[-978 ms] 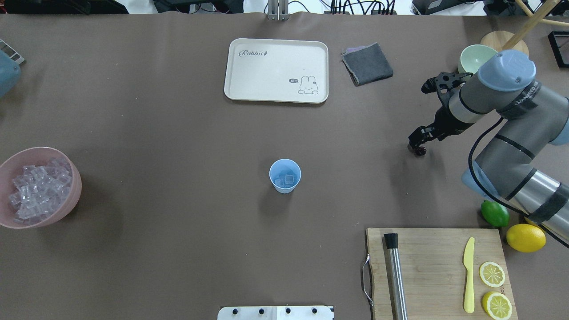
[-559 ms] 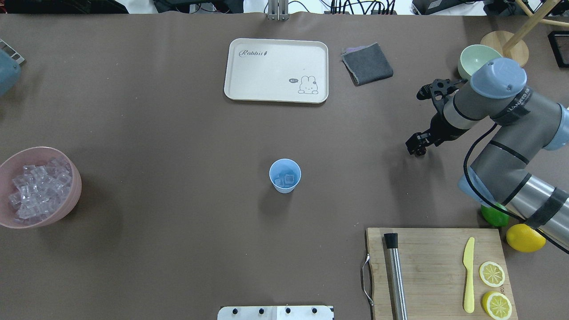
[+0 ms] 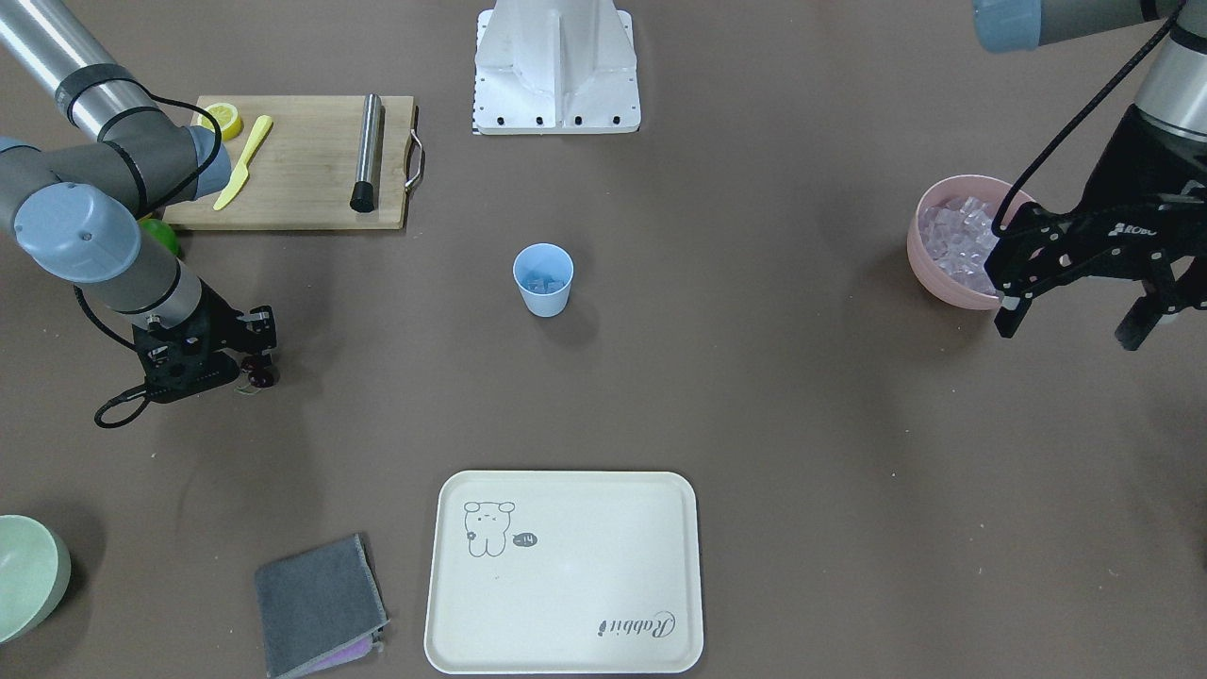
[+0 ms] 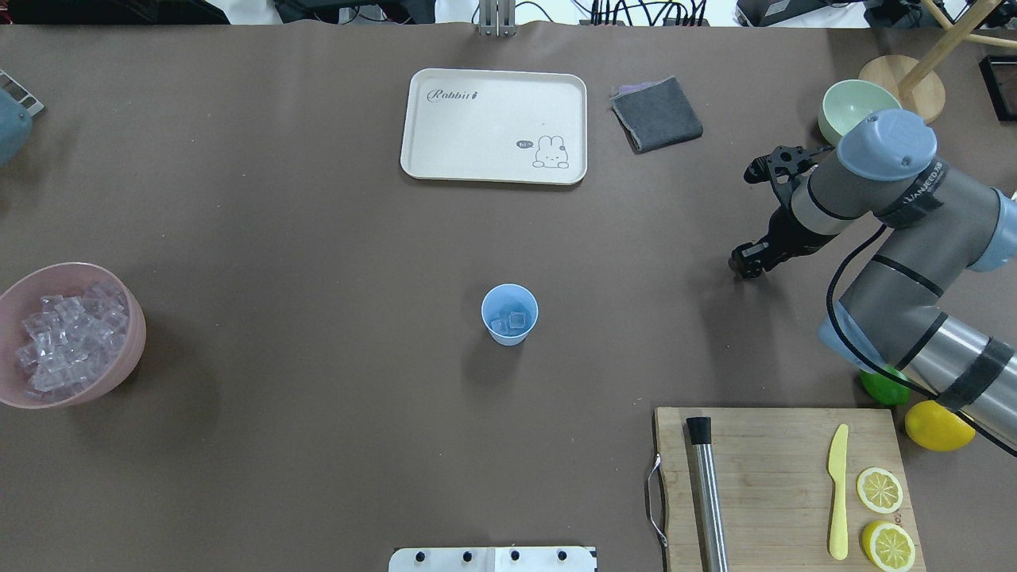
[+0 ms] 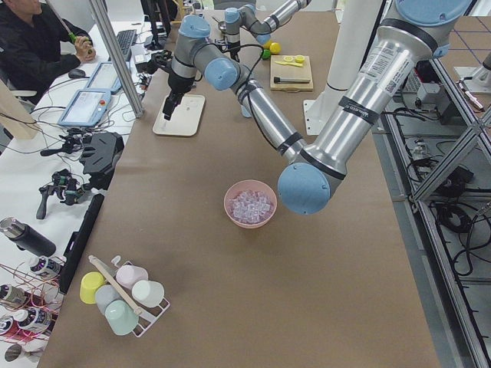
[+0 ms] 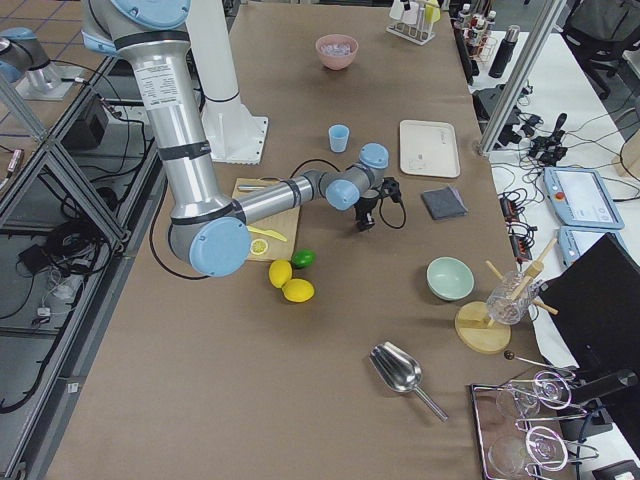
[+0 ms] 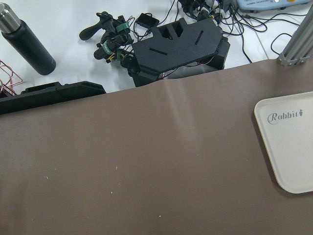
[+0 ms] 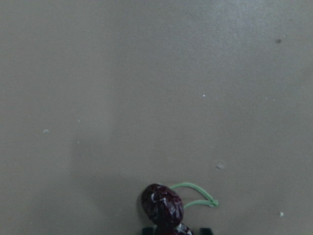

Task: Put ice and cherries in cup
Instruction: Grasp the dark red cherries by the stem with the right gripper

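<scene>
The right pincer (image 4: 747, 264) sits over the cherries (image 8: 163, 204) on the counter (image 8: 146, 73), a tip on either side of the nearer one; I cannot tell whether it is pinching them. In the wrist view, the pair lines up pointing away from the pincer, and the green stem curls to the right.

The near right arm bent low over the wooden cutting board (image 6: 286, 246) and its right gripper (image 6: 364, 222) pointed down at the table, just short of the folded grey cloth (image 6: 443, 203); how its jaws stood could not be made out. Beyond it stood the light blue cup (image 6: 339, 138), with the cream tray (image 6: 429, 148) beside it. Far off, the pink bowl (image 6: 337, 63) held the ice (image 6: 337, 46). A lime (image 6: 303, 258) and two lemons (image 6: 297, 291) lay by the board, a pale green bowl (image 6: 433, 277) and a metal scoop (image 6: 398, 368) nearer the camera
</scene>
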Robot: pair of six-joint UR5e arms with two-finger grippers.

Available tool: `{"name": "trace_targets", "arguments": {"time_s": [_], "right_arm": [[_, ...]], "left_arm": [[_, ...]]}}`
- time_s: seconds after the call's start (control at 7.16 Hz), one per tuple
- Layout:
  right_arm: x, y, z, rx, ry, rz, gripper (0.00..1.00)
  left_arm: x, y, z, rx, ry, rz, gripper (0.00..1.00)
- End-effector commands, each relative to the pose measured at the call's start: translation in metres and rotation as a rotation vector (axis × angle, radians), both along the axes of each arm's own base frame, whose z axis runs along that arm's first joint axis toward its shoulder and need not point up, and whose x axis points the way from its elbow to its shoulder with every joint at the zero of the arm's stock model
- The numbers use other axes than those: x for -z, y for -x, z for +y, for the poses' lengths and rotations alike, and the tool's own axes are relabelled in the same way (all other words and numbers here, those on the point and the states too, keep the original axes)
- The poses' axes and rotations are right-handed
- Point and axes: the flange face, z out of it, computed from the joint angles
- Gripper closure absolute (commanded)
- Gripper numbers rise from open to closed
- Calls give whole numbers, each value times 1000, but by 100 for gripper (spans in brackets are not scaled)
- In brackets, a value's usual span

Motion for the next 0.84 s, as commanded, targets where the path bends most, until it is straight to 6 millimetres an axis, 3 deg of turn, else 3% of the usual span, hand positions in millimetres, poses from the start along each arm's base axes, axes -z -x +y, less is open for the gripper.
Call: {"name": "trace_targets", "arguments": {"time_s": [0.0, 0.14, 0.28, 0.42, 0.7], "right_arm": [[-1, 1, 0, 1, 2, 2, 80], [1, 1, 0, 1, 0, 0, 97], [10, 3, -2, 2, -12, -12, 100], [20, -9, -9, -13, -19, -31, 100], [53, -61, -26, -37, -2, -141, 100]], "left_arm": [[2, 1, 0, 1, 6, -2, 2], [4, 1, 0, 2, 3, -1, 2], [4, 2, 0, 3, 8, -2, 2], [4, 2, 0, 3, 8, -2, 2], [3, 3, 0, 4, 10, -3, 2]]}}
